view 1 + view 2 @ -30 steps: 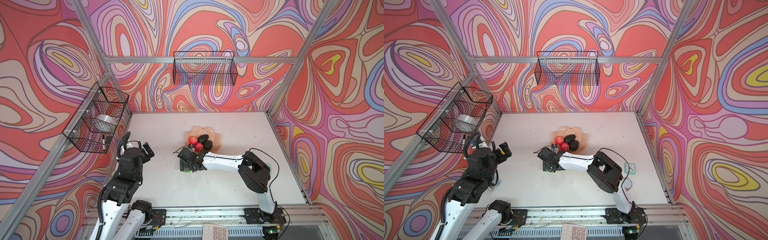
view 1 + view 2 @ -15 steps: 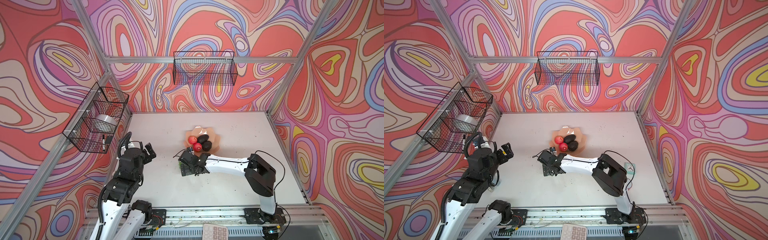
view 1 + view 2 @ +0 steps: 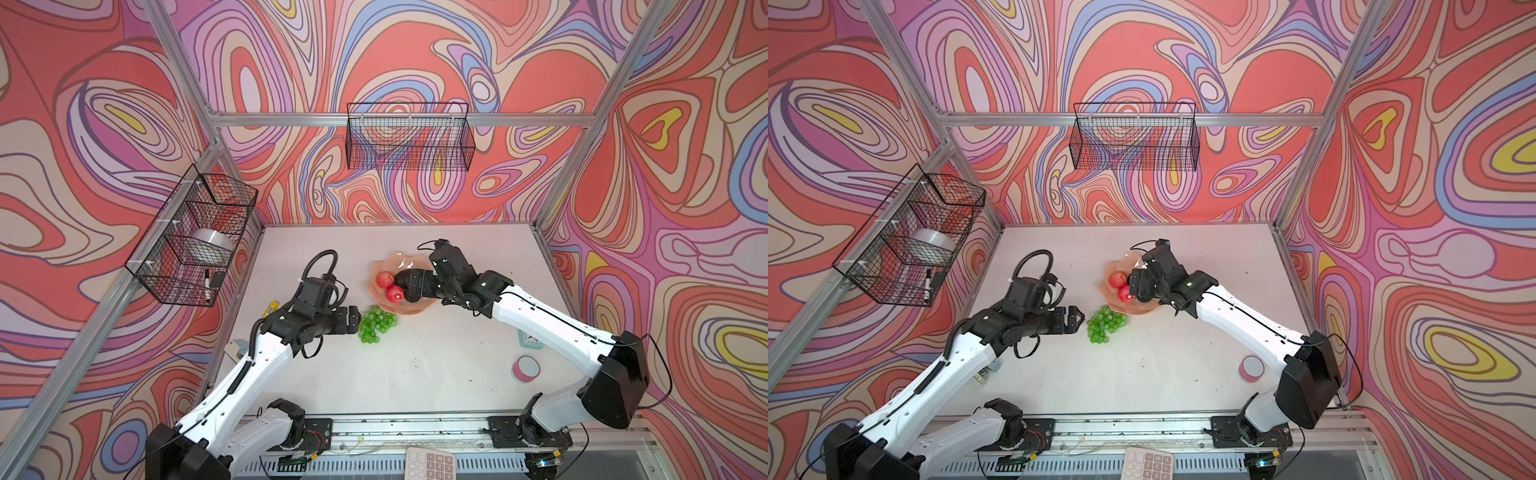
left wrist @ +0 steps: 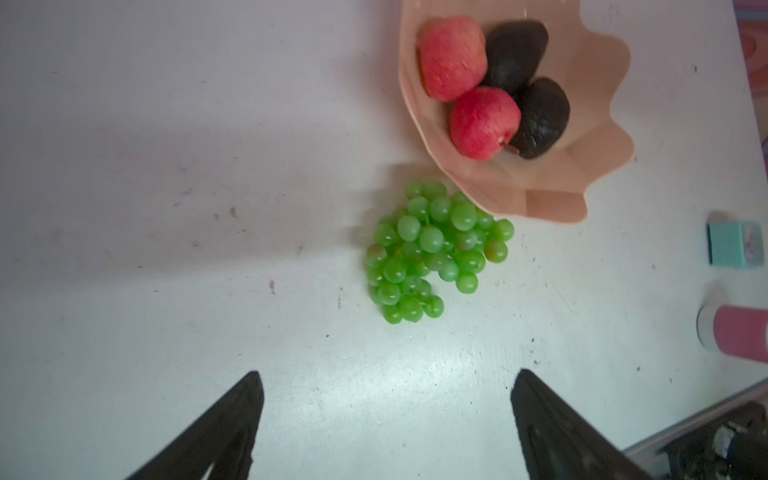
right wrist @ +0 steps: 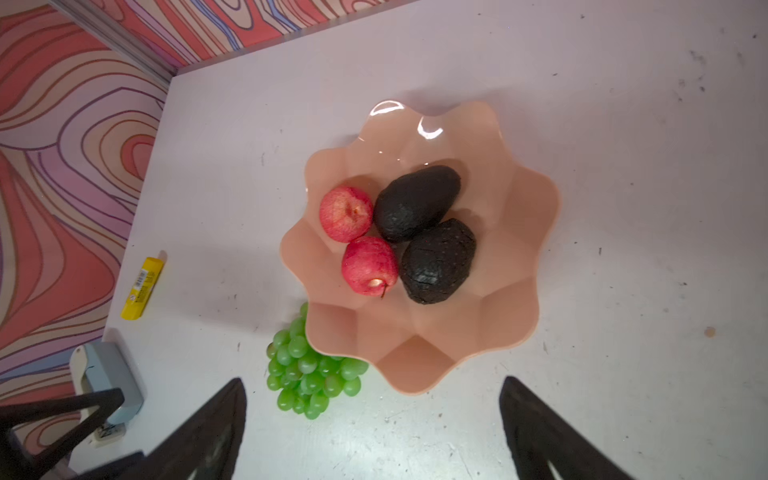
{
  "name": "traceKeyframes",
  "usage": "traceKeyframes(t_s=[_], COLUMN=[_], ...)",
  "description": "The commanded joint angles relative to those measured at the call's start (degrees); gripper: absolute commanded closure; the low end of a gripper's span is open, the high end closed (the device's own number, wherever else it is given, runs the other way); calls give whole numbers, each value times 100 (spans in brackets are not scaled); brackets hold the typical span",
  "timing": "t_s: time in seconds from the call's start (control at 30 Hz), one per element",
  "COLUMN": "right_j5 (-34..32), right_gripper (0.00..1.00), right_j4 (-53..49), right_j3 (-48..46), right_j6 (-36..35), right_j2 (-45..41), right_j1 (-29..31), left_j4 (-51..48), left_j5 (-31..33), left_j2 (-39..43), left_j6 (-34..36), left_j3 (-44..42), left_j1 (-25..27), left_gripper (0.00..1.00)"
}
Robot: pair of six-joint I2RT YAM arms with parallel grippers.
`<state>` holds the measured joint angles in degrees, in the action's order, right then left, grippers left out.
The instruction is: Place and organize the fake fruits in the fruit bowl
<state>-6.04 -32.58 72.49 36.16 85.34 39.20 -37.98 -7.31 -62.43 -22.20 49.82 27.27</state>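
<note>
Here, two apples (image 5: 346, 214), two avocados (image 5: 415, 203) in bowl (image 5: 503, 249), one grape bunch (image 5: 307, 370) alongside, left pincer (image 4: 387, 374), right pincer (image 5: 370, 380) wide open, empty.

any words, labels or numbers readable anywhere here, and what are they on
Nothing can be read with certainty.
yellow stick: a barcode and small print, too blurred to read.
calculator: key markings too small to read.
small teal box: faint print, unreadable.
</note>
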Motion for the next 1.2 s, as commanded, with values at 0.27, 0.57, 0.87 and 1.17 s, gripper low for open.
traceKeyframes(t_s=[0.27, 0.57, 0.87, 1.17], right_j5=[454, 618, 764, 792], right_gripper=[2, 2, 2, 2], right_j4=[284, 396, 447, 481], right_j3=[-420, -673, -736, -877], right_j6=[-388, -420, -461, -371], right_j2=[-520, -893, -1008, -1133], right_j1=[-437, -701, -842, -904], left_j4=[1078, 1844, 2473, 2321], left_j5=[714, 838, 724, 395], left_j2=[-862, -964, -1957, -2458], left_j6=[1713, 3086, 3411, 3238], left_j3=[-5, -478, -260, 162], left_j1=[1187, 1220, 1224, 918], left_gripper=[10, 4, 3, 4])
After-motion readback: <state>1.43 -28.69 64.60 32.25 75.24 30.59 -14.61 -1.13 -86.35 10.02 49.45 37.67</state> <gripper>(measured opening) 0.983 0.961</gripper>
